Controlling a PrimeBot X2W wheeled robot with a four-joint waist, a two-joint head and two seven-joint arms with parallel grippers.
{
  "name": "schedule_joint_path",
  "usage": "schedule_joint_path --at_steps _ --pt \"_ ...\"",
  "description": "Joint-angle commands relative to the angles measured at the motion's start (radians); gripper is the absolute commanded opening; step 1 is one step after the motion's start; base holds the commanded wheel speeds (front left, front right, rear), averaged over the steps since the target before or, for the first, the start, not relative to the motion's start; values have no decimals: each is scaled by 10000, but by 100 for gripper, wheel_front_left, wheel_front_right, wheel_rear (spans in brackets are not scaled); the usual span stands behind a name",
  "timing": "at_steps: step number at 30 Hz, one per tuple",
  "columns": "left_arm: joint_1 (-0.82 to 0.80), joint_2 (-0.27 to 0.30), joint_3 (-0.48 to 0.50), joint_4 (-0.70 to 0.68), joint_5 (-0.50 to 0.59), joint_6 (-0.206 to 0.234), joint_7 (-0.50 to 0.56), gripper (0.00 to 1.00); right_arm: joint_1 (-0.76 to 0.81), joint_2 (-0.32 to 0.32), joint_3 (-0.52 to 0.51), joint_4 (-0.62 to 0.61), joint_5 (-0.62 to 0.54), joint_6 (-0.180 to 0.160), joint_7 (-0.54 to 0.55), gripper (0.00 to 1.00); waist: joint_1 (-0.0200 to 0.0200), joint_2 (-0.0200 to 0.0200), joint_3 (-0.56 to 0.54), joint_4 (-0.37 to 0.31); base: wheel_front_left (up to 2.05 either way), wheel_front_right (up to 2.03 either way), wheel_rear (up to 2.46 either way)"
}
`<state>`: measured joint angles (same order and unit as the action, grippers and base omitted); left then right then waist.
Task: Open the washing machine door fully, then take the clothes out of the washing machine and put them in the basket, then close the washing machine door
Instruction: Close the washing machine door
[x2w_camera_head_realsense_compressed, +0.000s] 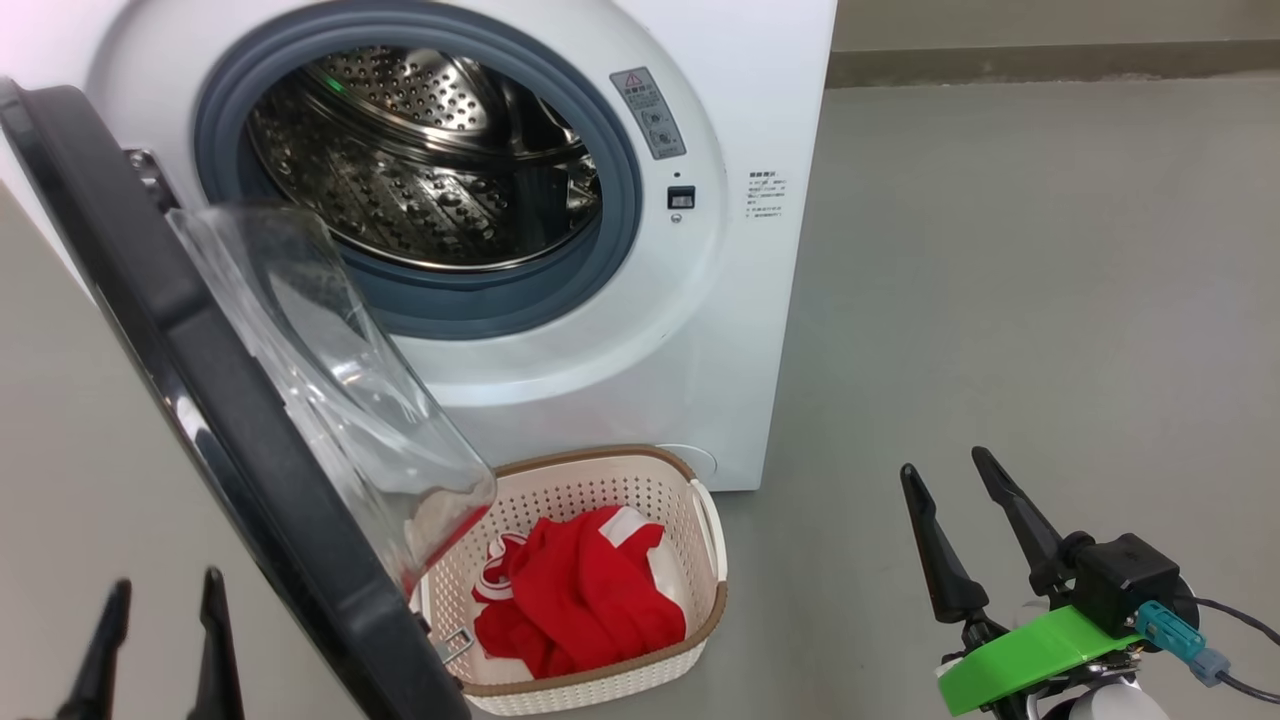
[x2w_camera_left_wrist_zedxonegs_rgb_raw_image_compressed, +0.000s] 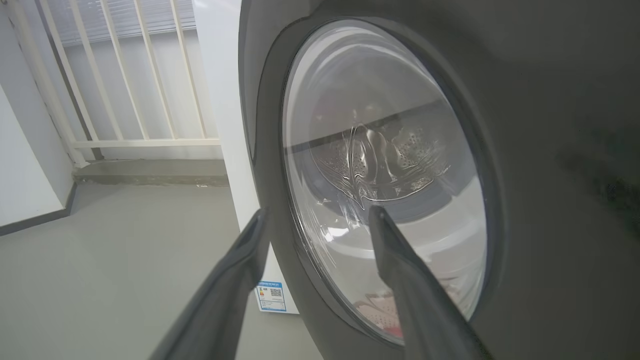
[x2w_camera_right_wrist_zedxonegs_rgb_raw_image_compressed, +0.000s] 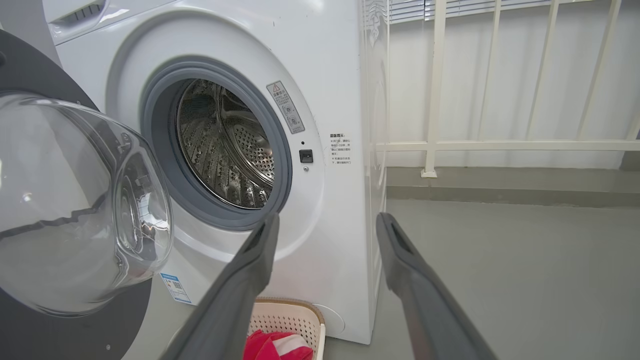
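Observation:
The white washing machine (x2w_camera_head_realsense_compressed: 560, 380) (x2w_camera_right_wrist_zedxonegs_rgb_raw_image_compressed: 325, 75) stands with its door (x2w_camera_head_realsense_compressed: 150, 330) (x2w_camera_right_wrist_zedxonegs_rgb_raw_image_compressed: 60, 200) swung out to the left, black rim edge-on and clear bowl window bulging right. Its steel drum (x2w_camera_head_realsense_compressed: 420, 160) (x2w_camera_right_wrist_zedxonegs_rgb_raw_image_compressed: 225, 145) looks bare. The red clothes (x2w_camera_head_realsense_compressed: 575, 600) (x2w_camera_right_wrist_zedxonegs_rgb_raw_image_compressed: 275, 346) lie in the cream basket (x2w_camera_head_realsense_compressed: 700, 610) (x2w_camera_right_wrist_zedxonegs_rgb_raw_image_compressed: 292, 317) on the floor below the machine's front. My left gripper (x2w_camera_head_realsense_compressed: 160, 590) (x2w_camera_left_wrist_zedxonegs_rgb_raw_image_compressed: 317, 215) is open at the lower left, on the door's outer side, well short of its window (x2w_camera_left_wrist_zedxonegs_rgb_raw_image_compressed: 385, 165). My right gripper (x2w_camera_head_realsense_compressed: 945, 470) (x2w_camera_right_wrist_zedxonegs_rgb_raw_image_compressed: 327, 220) is open at the lower right, apart from the machine.
Grey floor (x2w_camera_head_realsense_compressed: 1000, 300) spreads to the right of the machine. A white railing (x2w_camera_right_wrist_zedxonegs_rgb_raw_image_compressed: 500, 145) and a low ledge run behind it, also seen as the railing (x2w_camera_left_wrist_zedxonegs_rgb_raw_image_compressed: 125, 100) in the left wrist view. A white wall (x2w_camera_left_wrist_zedxonegs_rgb_raw_image_compressed: 25, 165) stands on that side.

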<state>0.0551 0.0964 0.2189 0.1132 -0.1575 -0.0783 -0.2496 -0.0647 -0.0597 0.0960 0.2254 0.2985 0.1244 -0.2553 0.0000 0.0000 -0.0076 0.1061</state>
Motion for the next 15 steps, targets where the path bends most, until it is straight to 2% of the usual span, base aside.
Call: schedule_joint_path --at_steps 1,15 --pt "-8 67 329 -212 131 24 -120 100 -243 -27 196 -209 9 63 -65 100 0 0 -32 14 0 0 0" --pt "-71 -49 546 159 353 -285 -121 100 -177 -4 260 -194 8 63 -65 100 0 0 -128 37 0 0 0"
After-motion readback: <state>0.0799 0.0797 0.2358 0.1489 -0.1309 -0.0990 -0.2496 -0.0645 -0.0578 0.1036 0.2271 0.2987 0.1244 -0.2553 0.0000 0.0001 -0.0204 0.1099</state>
